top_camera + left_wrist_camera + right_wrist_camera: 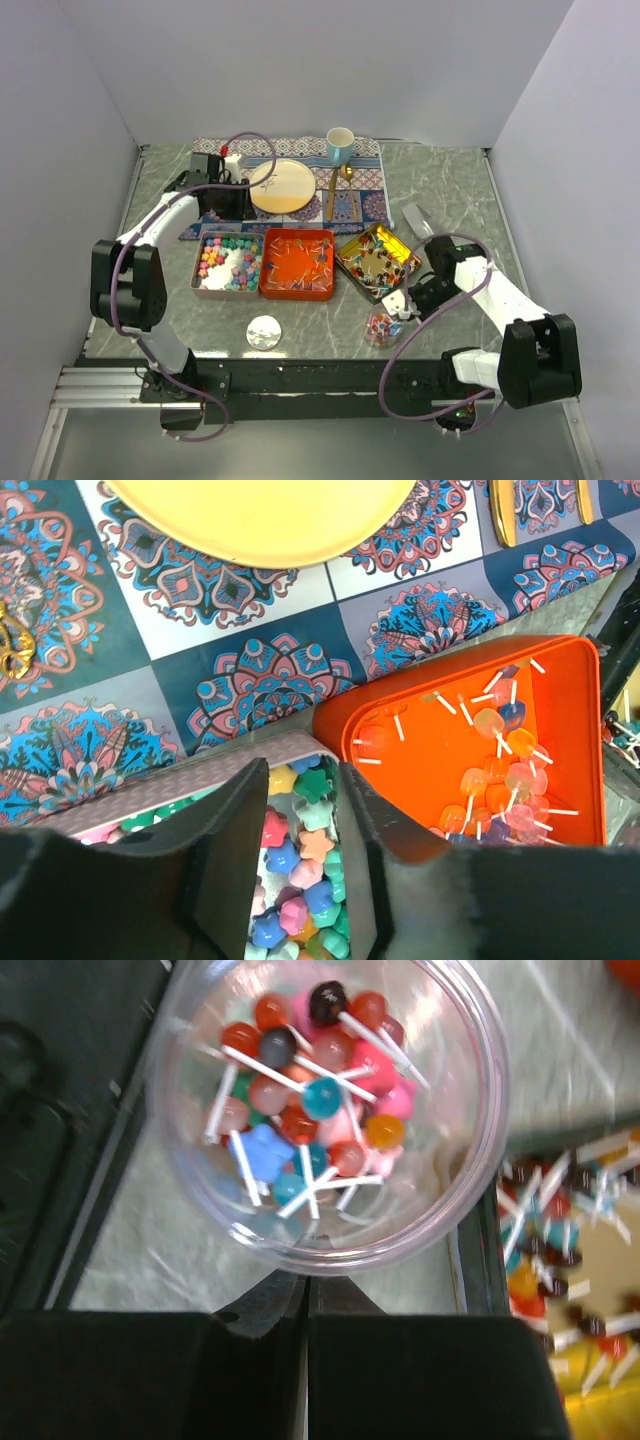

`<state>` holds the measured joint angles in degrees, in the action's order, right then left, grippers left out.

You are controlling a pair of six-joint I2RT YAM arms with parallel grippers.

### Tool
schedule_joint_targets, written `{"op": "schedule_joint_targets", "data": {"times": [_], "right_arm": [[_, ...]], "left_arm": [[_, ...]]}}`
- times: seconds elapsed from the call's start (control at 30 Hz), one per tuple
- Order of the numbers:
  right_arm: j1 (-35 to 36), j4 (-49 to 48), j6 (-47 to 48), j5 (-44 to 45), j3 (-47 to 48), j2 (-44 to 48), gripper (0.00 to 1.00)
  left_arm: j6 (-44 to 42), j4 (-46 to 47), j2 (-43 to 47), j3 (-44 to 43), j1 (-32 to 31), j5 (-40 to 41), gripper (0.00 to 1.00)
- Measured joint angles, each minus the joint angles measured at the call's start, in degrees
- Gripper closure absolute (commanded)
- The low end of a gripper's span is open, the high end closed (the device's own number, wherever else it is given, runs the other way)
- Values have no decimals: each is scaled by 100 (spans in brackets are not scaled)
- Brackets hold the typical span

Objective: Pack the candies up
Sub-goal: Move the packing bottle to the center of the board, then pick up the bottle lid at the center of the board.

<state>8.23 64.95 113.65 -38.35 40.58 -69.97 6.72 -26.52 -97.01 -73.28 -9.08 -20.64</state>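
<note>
- The desk (450, 190) carries everything, with a patterned mat (250, 690) along its far edge and a round wooden plate (281, 186) on that.
- Three tins sit in a row across the middle. The pink tin (200, 770) is towards the left edge, the orange tin (585, 740) touches it, and the gold tin (393, 242) is skewed to the right.
- The left gripper (300, 770) hangs over the far end of the pink tin. Its jaws are partly open and grip nothing that I can see.
- The right gripper (306, 1295) has its jaws pressed together. The tips are right at the rim of the clear tub (478, 1140) (I can't tell if they touch).
- The tub stands near the desk's near edge, right of centre, and its white lid (264, 332) lies off to the left.
- The sweets on sticks (310, 1100) already sit in the tub's bottom.
- The pastel sweets (300, 900) are heaped right under the left jaws.
- To do it well, I'd say the left should drop straight down and straddle a single sweet at the top of the heap. It should close gently, so the neighbours aren't scattered.
</note>
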Motion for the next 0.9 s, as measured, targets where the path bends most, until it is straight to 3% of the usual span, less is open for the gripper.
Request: {"op": "schedule_joint_targets", "data": {"times": [0.3, 0.6, 0.67, 0.7, 0.77, 0.8, 0.9], "right_arm": [[798, 234, 4, -592, 258, -260, 100], [1075, -669, -142, -505, 752, -721, 98], [1010, -957, -494, -291, 1204, -892, 79], [942, -1075, -726, -170, 1508, -984, 50], [774, -1228, -1189, 46, 2118, -1128, 26], [699, -1294, -1451, 149, 2505, -1178, 3], [616, -1338, -2282, 90, 3521, -1244, 0]], "left_arm": [[-4, -229, 334, 31, 343, -15, 53], [2, -330, 817, 319, 496, -76, 46], [22, -339, 861, 332, 501, -94, 42], [28, -337, 881, 332, 501, -98, 35], [59, -345, 944, 321, 507, -116, 24], [63, -369, 973, 293, 522, -125, 19], [90, -457, 1010, 122, 614, -184, 14]]}}
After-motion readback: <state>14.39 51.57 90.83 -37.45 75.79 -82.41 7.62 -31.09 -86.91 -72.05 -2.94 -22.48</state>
